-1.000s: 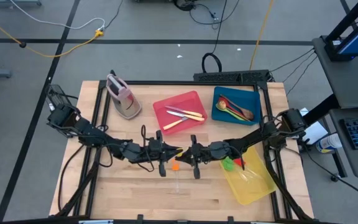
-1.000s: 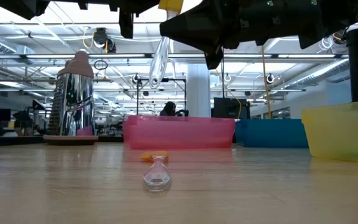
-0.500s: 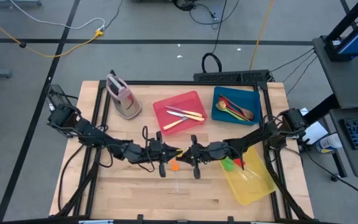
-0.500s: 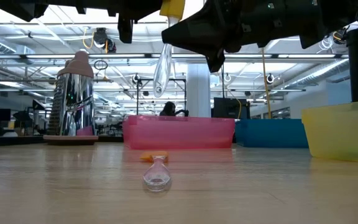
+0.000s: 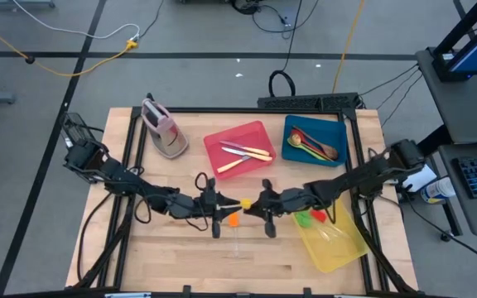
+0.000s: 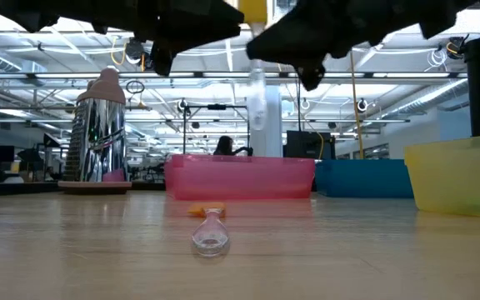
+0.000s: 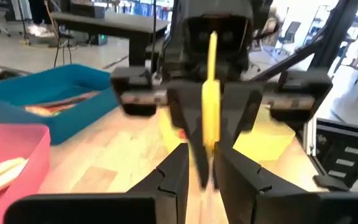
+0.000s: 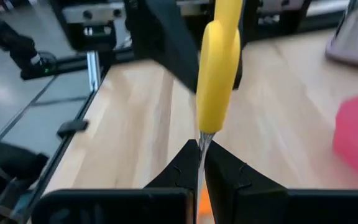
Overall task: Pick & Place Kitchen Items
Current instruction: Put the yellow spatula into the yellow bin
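Above the wooden table (image 5: 164, 257), right end effector (image 5: 257, 202) pinches the yellow-headed utensil (image 5: 245, 202), clear handle hanging down; left end effector (image 5: 222, 204) spread.

In the low view both arms are cut off by the top edge, so only dark undersides show; the yellow head (image 6: 253, 10) of the hanging utensil is clipped there too, and its clear handle (image 6: 257, 104) almost melts into the bright room behind. In the left wrist view the other arm's gripper is blurred, and the lower end of the yellow piece (image 7: 211, 102) is lost against its fingers. In the right wrist view the clear stem vanishes between the fingers (image 8: 182, 165). From above, the pieces in the blue tray (image 5: 291, 151) and red tray (image 5: 215, 145) are too small to tell apart exactly. The yellow tray (image 6: 457, 179) is cut by the right edge.
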